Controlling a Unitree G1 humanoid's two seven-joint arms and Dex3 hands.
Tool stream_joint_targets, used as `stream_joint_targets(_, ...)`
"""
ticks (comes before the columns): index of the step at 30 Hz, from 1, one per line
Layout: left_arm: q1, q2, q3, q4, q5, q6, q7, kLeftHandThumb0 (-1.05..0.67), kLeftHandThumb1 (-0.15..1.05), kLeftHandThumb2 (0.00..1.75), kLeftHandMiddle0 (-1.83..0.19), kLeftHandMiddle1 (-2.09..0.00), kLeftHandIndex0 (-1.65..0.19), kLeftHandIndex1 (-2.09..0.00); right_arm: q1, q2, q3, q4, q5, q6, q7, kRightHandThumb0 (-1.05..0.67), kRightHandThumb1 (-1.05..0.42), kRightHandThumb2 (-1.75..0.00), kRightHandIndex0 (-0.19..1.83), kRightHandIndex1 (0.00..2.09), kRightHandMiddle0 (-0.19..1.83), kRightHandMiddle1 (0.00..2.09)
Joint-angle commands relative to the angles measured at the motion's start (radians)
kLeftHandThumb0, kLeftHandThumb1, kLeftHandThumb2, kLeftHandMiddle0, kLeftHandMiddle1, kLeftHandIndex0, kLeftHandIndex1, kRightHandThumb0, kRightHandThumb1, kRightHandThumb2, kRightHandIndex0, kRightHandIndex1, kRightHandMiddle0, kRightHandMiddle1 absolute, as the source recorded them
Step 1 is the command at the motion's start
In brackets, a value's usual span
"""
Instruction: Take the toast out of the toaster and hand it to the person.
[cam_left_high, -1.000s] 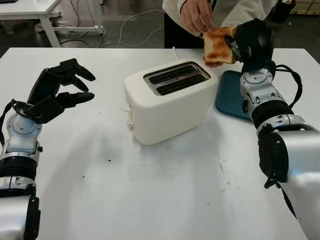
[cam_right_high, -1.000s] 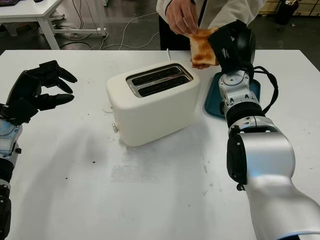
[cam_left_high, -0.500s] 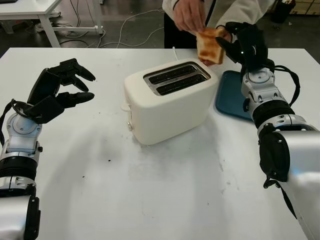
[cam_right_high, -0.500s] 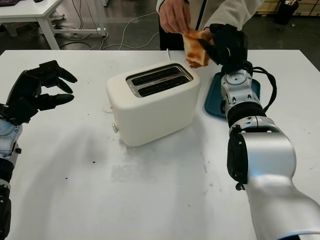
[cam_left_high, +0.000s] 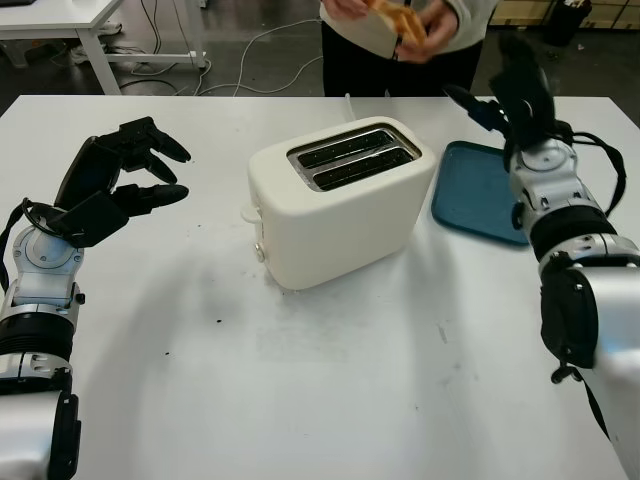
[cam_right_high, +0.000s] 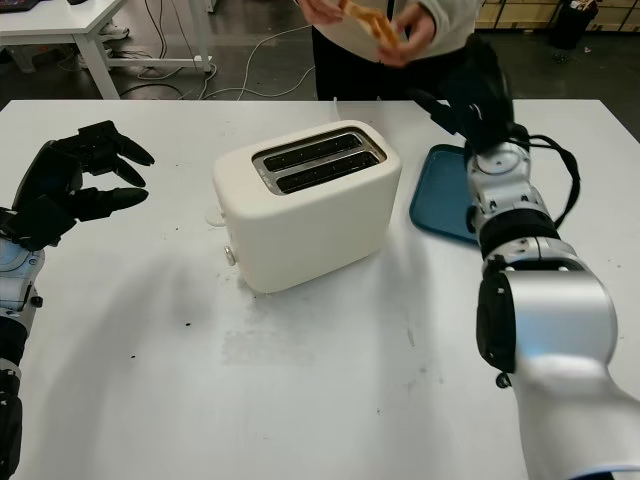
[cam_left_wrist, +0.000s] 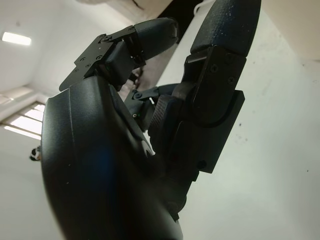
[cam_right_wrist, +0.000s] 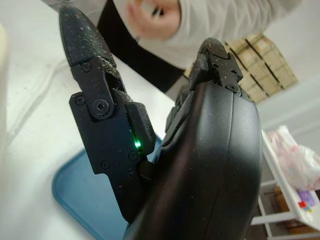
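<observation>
The toast (cam_left_high: 393, 14) is held in the person's two hands (cam_right_high: 410, 35) at the far edge of the table, well above the toaster. The white two-slot toaster (cam_left_high: 340, 200) stands mid-table with both slots dark and nothing sticking out of them. My right hand (cam_left_high: 505, 90) is open and raised over the far part of the blue tray (cam_left_high: 480, 205), right of the toaster and apart from the toast. My left hand (cam_left_high: 125, 175) hovers open over the table's left side, away from the toaster. The right wrist view shows the right hand's fingers (cam_right_wrist: 100, 100) with nothing between them.
A white cord (cam_left_high: 350, 105) runs from behind the toaster off the far edge. The person stands behind the table at the top centre. A second white table (cam_left_high: 80, 20) stands on the floor at the far left. Small dark crumbs (cam_left_high: 219, 321) dot the tabletop.
The person has taken the toast from my right hand and lifted it up and away. My right hand has let go and drawn back right, over the tray. The left hand has not moved.
</observation>
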Motion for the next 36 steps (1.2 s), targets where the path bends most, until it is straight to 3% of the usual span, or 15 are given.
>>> stream_joint_targets(1,0.012,0.002,0.006,-0.008,-0.019,-0.003,-0.005,-1.05,0.92,0.03,-0.62,-1.27,-0.52,-1.16,0.056,0.002,-0.05,-0.042,0.072,-0.095,0.055,-0.94,-0.85,0.0,0.0,0.0,0.0,0.0)
stream_joint_targets(3,0.015,-0.002,0.01,-0.008,-0.028,-0.004,-0.009,-1.05,0.92,0.03,-0.63,-1.27,-0.52,-1.16,0.11,0.025,-0.102,-0.085,0.152,-0.158,0.129,-0.83,-0.8,0.0,0.0,0.0,0.0,0.0)
stream_joint_targets(6,0.036,-0.011,0.016,-0.027,-0.046,0.007,-0.012,-1.05,0.92,0.02,-0.65,-1.25,-0.55,-1.15,0.218,0.058,-0.126,-0.199,0.224,-0.183,0.205,-0.79,-0.81,-0.01,0.03,0.02,0.03,0.02)
stream_joint_targets(11,0.096,-0.037,0.031,-0.087,-0.087,0.015,-0.008,-1.05,0.91,0.01,-0.67,-1.21,-0.59,-1.09,0.492,0.119,-0.086,-0.591,0.253,-0.112,0.236,-0.59,-0.81,-0.01,0.31,0.17,0.34,0.15)
stream_joint_targets(15,0.157,-0.078,0.051,-0.149,-0.141,0.043,-0.003,-1.05,0.88,0.0,-0.75,-1.08,-0.68,-0.94,0.704,0.178,-0.047,-0.914,0.255,-0.012,0.203,-0.53,-0.82,-0.01,0.4,0.21,0.42,0.15)
stream_joint_targets(21,0.261,-0.153,0.065,-0.262,-0.148,0.079,0.056,-1.05,0.87,0.0,-0.75,-1.07,-0.66,-0.93,0.931,0.188,0.039,-1.296,0.287,0.198,0.259,-0.5,-0.84,0.0,0.3,0.16,0.32,0.07)
stream_joint_targets(25,0.322,-0.195,0.066,-0.321,-0.118,0.087,0.118,-1.05,0.88,0.0,-0.58,-1.23,-0.49,-1.12,1.022,0.21,0.082,-1.419,0.287,0.267,0.258,-0.52,-0.83,0.0,0.3,0.17,0.33,0.07)
stream_joint_targets(29,0.361,-0.236,0.066,-0.362,-0.122,0.089,0.16,-1.05,0.87,0.0,-0.5,-1.29,-0.4,-1.18,1.111,0.254,0.127,-1.485,0.265,0.281,0.23,-0.55,-0.84,0.0,0.32,0.2,0.35,0.07)
stream_joint_targets(36,0.397,-0.307,0.039,-0.371,-0.138,0.131,0.158,-1.05,0.82,0.0,-0.52,-1.28,-0.46,-1.18,1.175,0.298,0.158,-1.502,0.235,0.298,0.183,-0.56,-0.85,-0.01,0.29,0.24,0.34,0.05)
